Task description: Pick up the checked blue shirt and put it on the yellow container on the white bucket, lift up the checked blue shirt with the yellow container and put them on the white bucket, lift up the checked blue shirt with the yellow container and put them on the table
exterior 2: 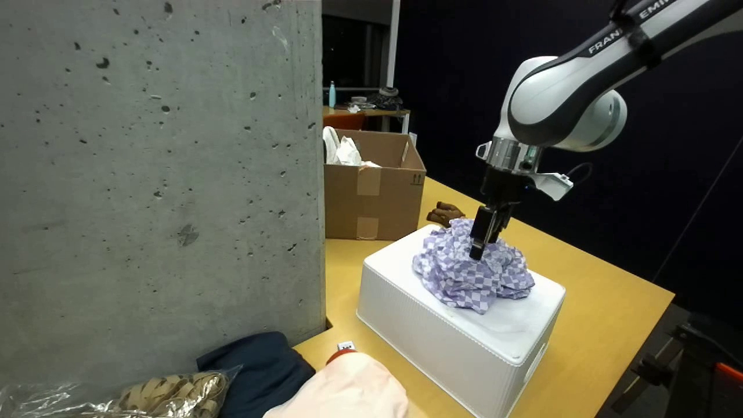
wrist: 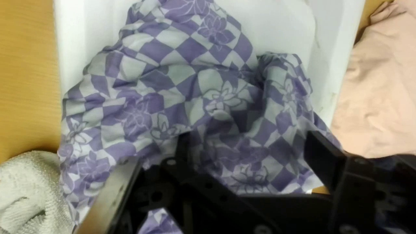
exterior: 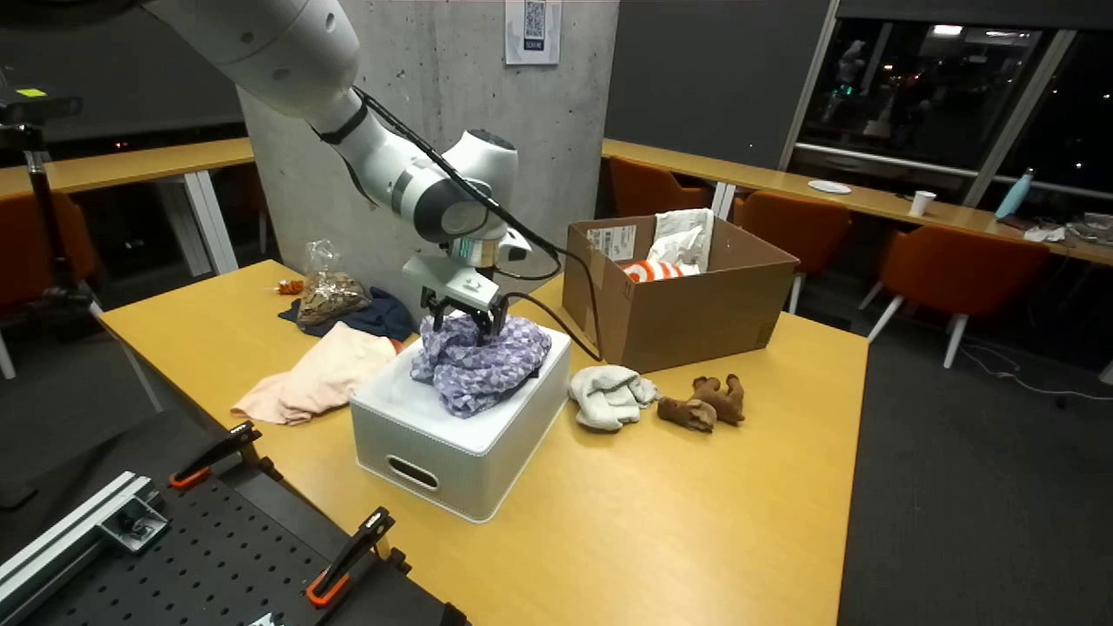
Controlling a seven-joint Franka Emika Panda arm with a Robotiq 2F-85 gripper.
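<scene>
Straight down, that's the line! The gripper stands right over the purple-and-white checked cloth, which I take for the task's shirt, crumpled in a heap on top of the white box. Jaws wide apart, nothing pinched, and in the wrist view checks and flower print fill the gap between the two fingers. Are the tips touching the folds? Can't call it.

And here's what matters: the jaws span across the box's shorter width, one finger toward the pale pink garment, its partner toward the off-white towel. The heap shows no clear long axis, so I see no need to turn the wrist. But there's cloth on both sides of the gripper, a big share of it reaching toward the top of the wrist view, and that's the part that could sag and trail!

My call: another grasp, lift not begun. Sink a touch deeper, then squeeze a thick fold; a shallow bite might slip. As for a yellow container, I can't pick one out in any view.
</scene>
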